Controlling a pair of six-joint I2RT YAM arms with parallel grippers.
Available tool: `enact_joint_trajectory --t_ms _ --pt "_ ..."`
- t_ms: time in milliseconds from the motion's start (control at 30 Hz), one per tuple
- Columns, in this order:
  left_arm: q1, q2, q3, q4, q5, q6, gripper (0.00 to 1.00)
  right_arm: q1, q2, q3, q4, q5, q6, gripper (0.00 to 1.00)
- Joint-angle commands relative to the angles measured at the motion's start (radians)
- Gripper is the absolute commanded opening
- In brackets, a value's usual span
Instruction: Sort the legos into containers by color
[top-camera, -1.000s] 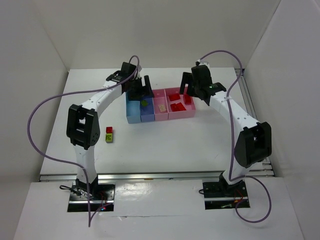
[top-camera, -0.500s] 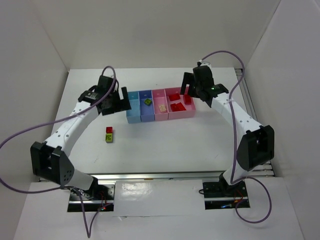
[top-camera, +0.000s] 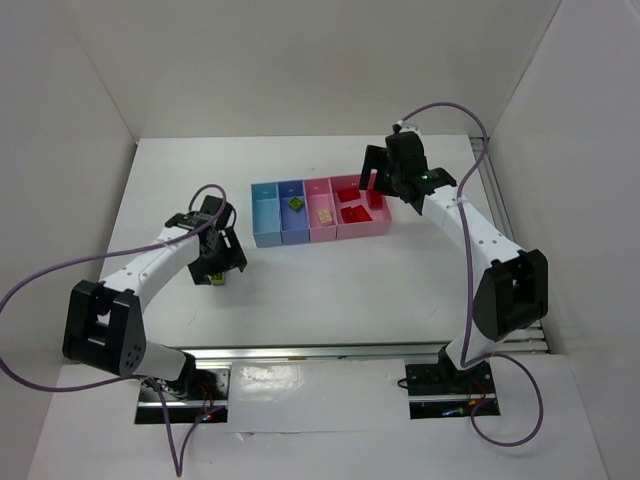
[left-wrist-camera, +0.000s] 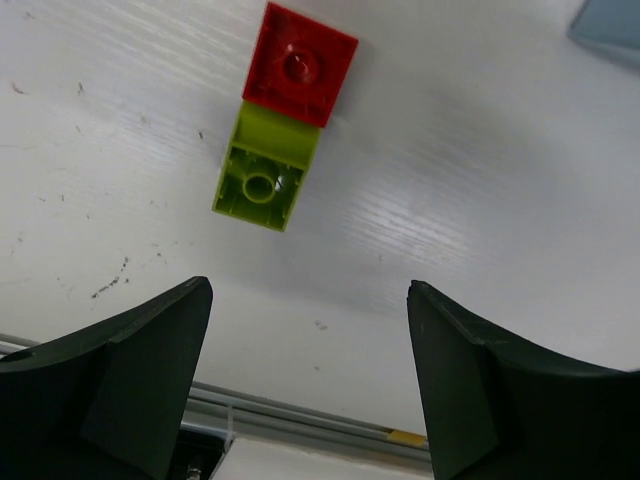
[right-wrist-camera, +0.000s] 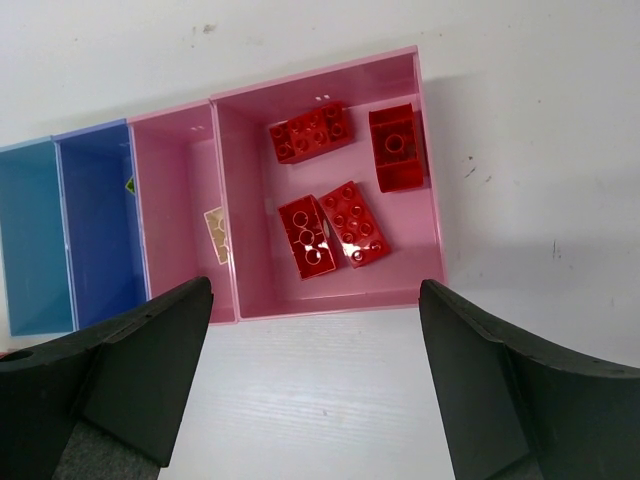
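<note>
Left arm (top-camera: 150, 265) and right arm (top-camera: 470, 225), matched pair: white tubular links, boxy black joint housings and black wrist heads, each on a black base plate (top-camera: 210, 383) with thin red wires. One purple cable (top-camera: 445, 103) per arm, looping loose from base to wrist. Left gripper (left-wrist-camera: 308, 292) and right gripper (right-wrist-camera: 315, 292): two dark, matte, wedge-shaped fingers (left-wrist-camera: 140, 380) apiece.

A: What do things sit on?
B: A white worktop (top-camera: 330, 290), closed in by plain white walls (top-camera: 330, 60) along the top and both sides of the overhead frame.
A: Anything along its edges?
B: A metal rail (top-camera: 320, 352) crosses the lower part of the frame, and a second track (top-camera: 492, 180) runs down the right edge. Close up, small dark specks (left-wrist-camera: 110, 288) mark the lower left.
</note>
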Motion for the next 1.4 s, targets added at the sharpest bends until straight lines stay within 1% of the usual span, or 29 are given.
enact_joint_trajectory --t_ms 0,33,133,267,333,367,467,500,533,600,700,733,767,833,900,933,967,1000,1067,1167,1300,1367 --pt "0.041 0.037 -0.009 0.032 -0.044 -0.027 0.89 0.006 0.003 0.013 0.038 0.006 0.003 0.91" --pt "0.052 0.037 -0.009 0.067 -0.044 -0.027 0.88 0.006 0.003 0.013 0.038 0.006 0.003 0.91" --pt "0.095 0.082 -0.018 0.104 0.003 -0.001 0.86 0.006 0.003 0.013 0.038 0.006 0.012 0.91" --pt "0.106 0.118 -0.018 0.146 0.003 0.033 0.85 0.006 0.003 0.013 0.029 0.006 0.012 0.91" --pt "0.115 0.143 -0.009 0.157 0.003 0.044 0.82 0.006 0.012 0.013 0.029 0.015 0.012 0.91" --pt "0.115 0.152 -0.009 0.157 0.003 0.053 0.77 0.006 0.012 0.013 0.020 0.015 0.012 0.91" --pt "0.115 0.164 -0.009 0.166 0.014 0.053 0.69 0.006 0.012 0.013 0.020 0.015 0.012 0.91" --pt "0.115 0.164 -0.009 0.166 0.023 0.053 0.63 0.006 0.012 0.013 0.020 0.015 0.012 0.91" --pt "0.115 0.164 -0.009 0.166 0.032 0.053 0.60 0.006 0.012 0.013 0.020 0.015 0.012 0.91" --pt "0.115 0.155 -0.018 0.180 0.065 0.062 0.60 0.006 0.012 0.013 0.020 0.015 0.012 0.91" --pt "0.115 0.155 -0.028 0.189 0.065 0.062 0.59 0.006 0.022 0.022 0.020 0.004 0.012 0.91" --pt "0.115 0.155 -0.028 0.189 0.065 0.062 0.58 0.006 0.022 0.022 0.020 0.004 0.012 0.91" --pt "0.115 0.155 -0.028 0.189 0.065 0.062 0.52 0.006 0.031 0.022 0.020 0.004 0.012 0.91" --pt "0.115 0.146 -0.028 0.189 0.065 0.062 0.49 0.006 0.031 0.022 0.029 -0.005 0.012 0.91" --pt "0.115 0.146 -0.028 0.189 0.056 0.062 0.49 0.006 0.031 0.022 0.029 -0.005 0.012 0.91" --pt "0.115 0.146 -0.028 0.189 0.056 0.071 0.51 0.006 0.031 0.022 0.029 -0.005 0.012 0.91" --pt "0.115 0.160 -0.028 0.189 0.056 0.071 0.55 0.006 0.031 0.022 0.029 -0.005 0.012 0.91" --pt "0.115 0.160 -0.028 0.189 0.056 0.080 0.62 0.006 0.031 0.022 0.029 -0.005 0.012 0.91" --pt "0.115 0.171 -0.028 0.189 0.056 0.080 0.67 0.006 0.031 0.022 0.029 -0.005 0.012 0.91" --pt "0.115 0.180 -0.028 0.189 0.056 0.080 0.67 0.006 0.031 0.022 0.029 -0.005 0.012 0.91" --pt "0.115 0.180 -0.028 0.198 0.056 0.080 0.57 0.006 0.031 0.022 0.029 -0.005 0.003 0.91" --pt "0.115 0.180 -0.037 0.198 0.056 0.080 0.56 0.006 0.031 0.022 0.029 -0.005 0.003 0.91"
